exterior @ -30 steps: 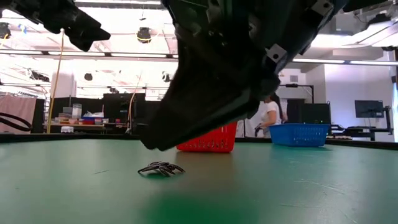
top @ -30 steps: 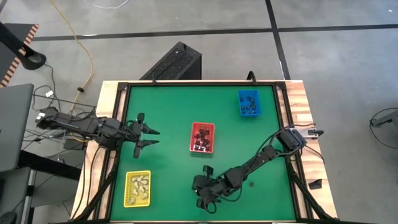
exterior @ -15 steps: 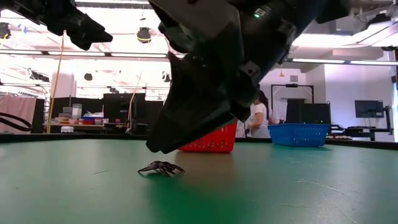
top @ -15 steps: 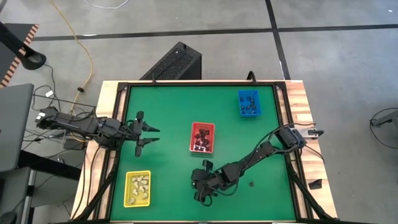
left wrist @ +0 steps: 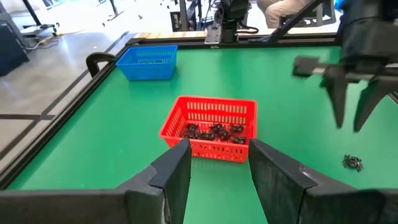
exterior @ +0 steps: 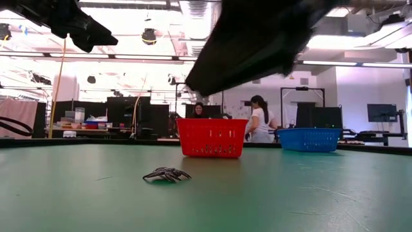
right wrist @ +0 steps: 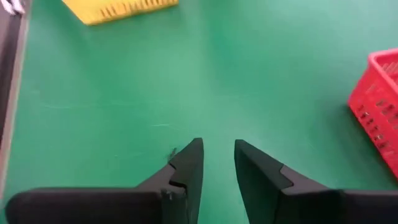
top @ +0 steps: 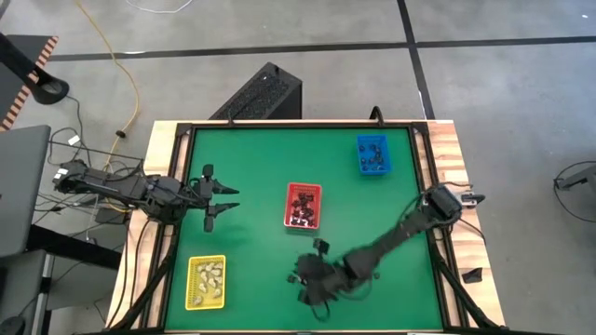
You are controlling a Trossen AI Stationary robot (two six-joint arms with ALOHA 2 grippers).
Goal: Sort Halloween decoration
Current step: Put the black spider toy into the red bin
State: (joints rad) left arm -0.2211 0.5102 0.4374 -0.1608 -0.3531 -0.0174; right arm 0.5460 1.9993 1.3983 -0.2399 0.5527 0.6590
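The right gripper hangs at the lower middle of the table with its two fingers partly apart and nothing between them. Its own wrist view confirms it: only bare green mat shows in the gap. The piece to go for is a small black spider decoration, lying flat on the mat just below and a touch right of those fingertips in the left wrist view, on the near side of the red tray. It looks legs-splayed and roundish, with no clear long axis, so finger angle should matter little. The right arm is plainly the nearer. The left gripper waits at the left edge, partly open and empty. The low view shows the spider alone on the mat. From overhead the arm hides it. The yellow tray sits lower left, the blue tray upper right.
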